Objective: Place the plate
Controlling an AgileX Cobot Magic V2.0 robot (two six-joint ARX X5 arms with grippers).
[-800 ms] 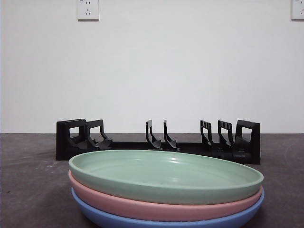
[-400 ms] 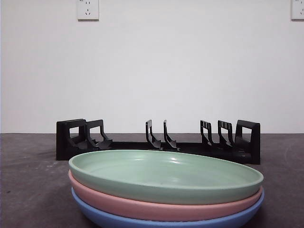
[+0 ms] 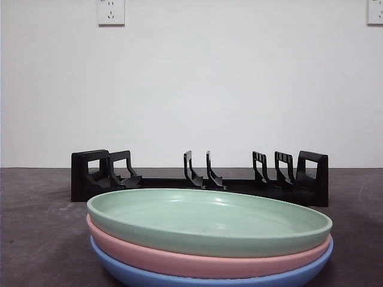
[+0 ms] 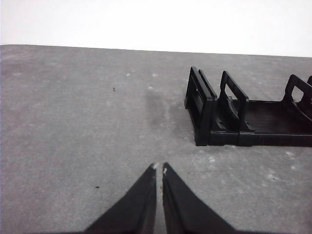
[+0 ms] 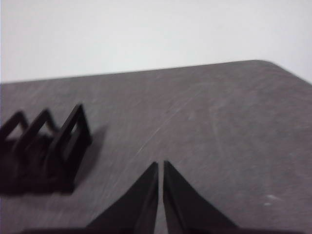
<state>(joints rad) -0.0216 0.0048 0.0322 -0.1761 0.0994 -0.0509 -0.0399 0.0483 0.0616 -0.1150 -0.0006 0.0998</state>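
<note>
Green plate [image 3: 209, 221]: it sat on top of a stack of three, at the near edge of the bench [image 3: 36, 227], close in front of the front camera.
Pink plate [image 3: 179, 261]: it lay directly under the green one, only its rim showing.
Blue plate [image 3: 149, 277]: it was at the bottom of the stack, resting on the bench.
Plate rack [image 3: 200, 178]: a long black rack stood just behind the stack, running left to right, with pairs of upright dividers at its left end, middle and right end; no plate stood in any slot.
My left end effector [image 4: 159, 168]: its two black jaws were closed, tips almost meeting, holding nothing; it hung above bare bench near the rack's left end [image 4: 214, 114].
My right end effector [image 5: 160, 165]: its jaws were likewise closed and held nothing, over bare bench beside the rack's right end [image 5: 63, 146]; this picture was blurred.
Wall: white, with a socket [image 3: 111, 11] high on the left and part of another [image 3: 375, 11] at the right edge.
</note>
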